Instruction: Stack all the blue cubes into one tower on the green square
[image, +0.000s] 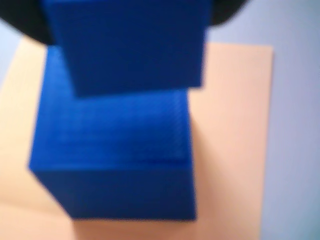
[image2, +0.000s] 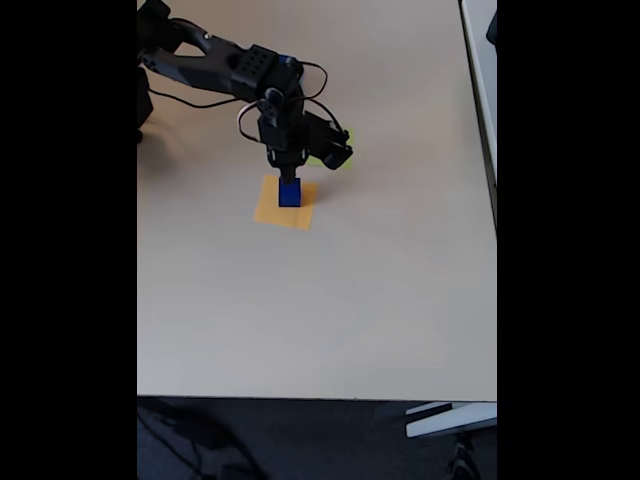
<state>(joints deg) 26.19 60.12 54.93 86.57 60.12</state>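
Note:
In the wrist view a large blue cube (image: 115, 165) sits on an orange-yellow paper square (image: 230, 125). A second blue cube (image: 130, 45) hangs just over its far part, held between the dark fingers of my gripper (image: 125, 15). Whether the two cubes touch is not clear. In the fixed view the gripper (image2: 288, 176) points down over the blue cubes (image2: 289, 193) on the orange square (image2: 270, 212). A sliver of the green square (image2: 346, 162) peeks out behind the gripper's right side.
The beige table (image2: 320, 300) is bare in front of and to the right of the orange square. The arm's base (image2: 150, 60) stands at the far left. The table's right edge borders a white surface (image2: 480, 60).

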